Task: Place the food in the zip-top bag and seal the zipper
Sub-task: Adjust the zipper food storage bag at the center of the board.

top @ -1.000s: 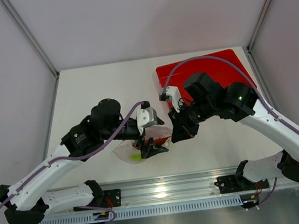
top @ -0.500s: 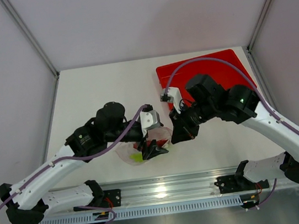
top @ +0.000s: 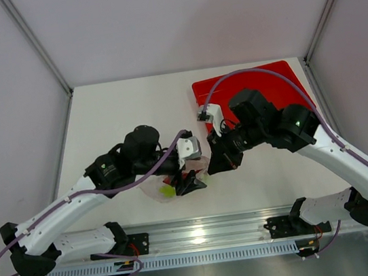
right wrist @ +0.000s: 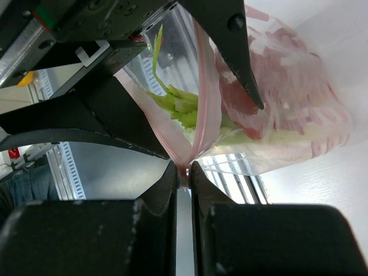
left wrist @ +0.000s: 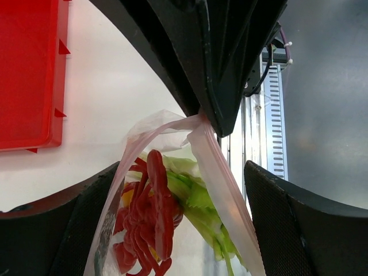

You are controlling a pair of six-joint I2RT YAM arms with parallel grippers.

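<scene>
The clear zip-top bag hangs just above the table between my two grippers, and the food is inside it. The left wrist view shows the dark red spiky piece, the green leafy stalk and a bit of yellow through the plastic. My right gripper is shut on the end of the pinkish zipper, pinching both sides together. My left gripper is open and straddles the bag's mouth, one finger on each side of the pink rim. From above, the right gripper sits right of the left gripper.
The red tray lies at the back right, and its edge shows in the left wrist view. A metal rail runs along the table's near edge, just below the bag. Side posts frame the workspace.
My left arm has moved a little to the right and down, closer to the right gripper, along the bag. The right gripper has kept its pinch almost in place.
</scene>
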